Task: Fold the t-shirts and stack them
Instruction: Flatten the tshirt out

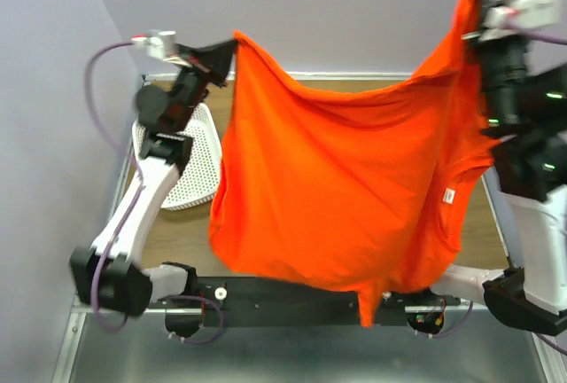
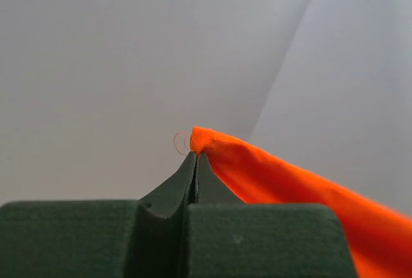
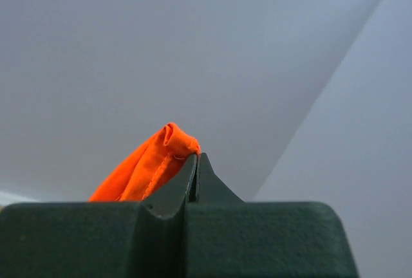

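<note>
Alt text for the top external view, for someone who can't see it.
An orange t-shirt hangs spread above the table, the left gripper and right gripper each shut on one end of its upper edge. A white perforated basket lies on the table's left side.

The t-shirt (image 1: 337, 197) hangs in the air between the two arms, spread wide above the table (image 1: 182, 234). The left gripper (image 1: 232, 47) pinches one corner at the upper left. The right gripper (image 1: 475, 9) pinches another part at the upper right, a little higher. The cloth sags in the middle, and a narrow tip hangs down at the near edge. A small white label (image 1: 448, 195) shows on its right side. A white basket (image 1: 200, 167) sits at the table's left, partly behind the left arm.
</note>
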